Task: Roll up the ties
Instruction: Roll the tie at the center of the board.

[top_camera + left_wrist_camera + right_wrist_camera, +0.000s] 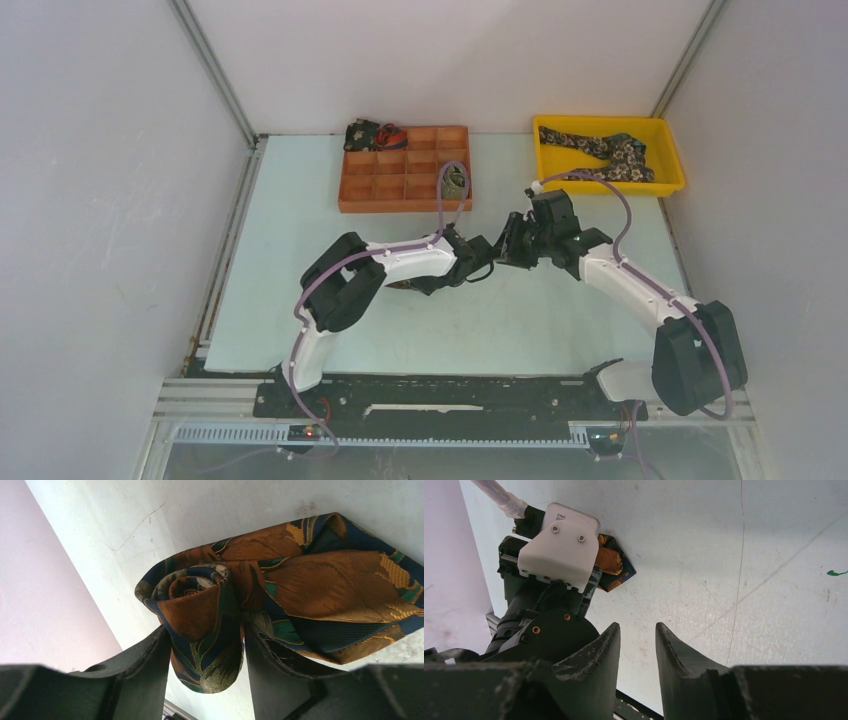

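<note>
A brown-rust and dark blue patterned tie (300, 580) lies on the table, one end wound into a coil (200, 605). My left gripper (205, 645) is half open around that coil, one finger on each side. In the top view the left gripper (488, 256) is at mid-table and hides the tie. My right gripper (636, 632) is open and empty well above the table, facing the left wrist; a corner of the tie (611, 565) shows beside it. In the top view the right gripper (512, 242) is by the left wrist.
An orange compartment organizer (400, 207) stands at the back centre, with a dark rolled tie (365, 135) in its far-left corner and an olive coil (455, 181) at its right side. A yellow bin (610, 188) at the back right holds dark floral ties (605, 150).
</note>
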